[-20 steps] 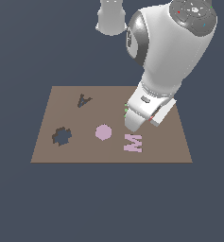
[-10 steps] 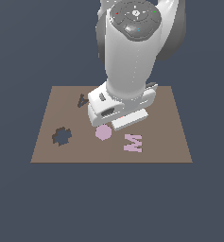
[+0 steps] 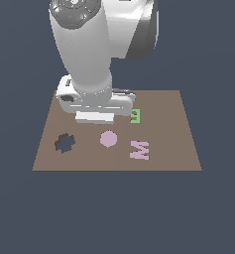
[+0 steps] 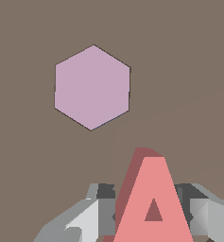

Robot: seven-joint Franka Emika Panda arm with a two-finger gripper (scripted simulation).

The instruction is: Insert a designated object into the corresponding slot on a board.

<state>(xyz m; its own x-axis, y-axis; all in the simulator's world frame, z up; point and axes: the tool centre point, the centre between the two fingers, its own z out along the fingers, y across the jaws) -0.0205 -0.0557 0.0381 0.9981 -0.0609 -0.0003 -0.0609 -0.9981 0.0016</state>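
The designated object, a salmon-red A block [image 4: 153,203], sits between two grey fingers [image 4: 92,218], and my gripper [image 4: 151,215] is shut on it just above the brown board [image 4: 179,71]. In the exterior view the gripper [image 3: 95,118] hangs low over the back-left part of the board [image 3: 178,149]. The arm hides the block there. The slot is hidden behind the arm too.
A pink hexagon [image 3: 108,139] [image 4: 92,87] lies flush in the board just in front of the gripper. A dark flower-shaped hole [image 3: 65,143] is on the exterior view's left. A green E block [image 3: 135,116] and a pink M block [image 3: 140,150] lie to the right.
The arm has swung from the exterior view's right side of the board to the left. It has uncovered the green E and now covers the A-shaped cutout.
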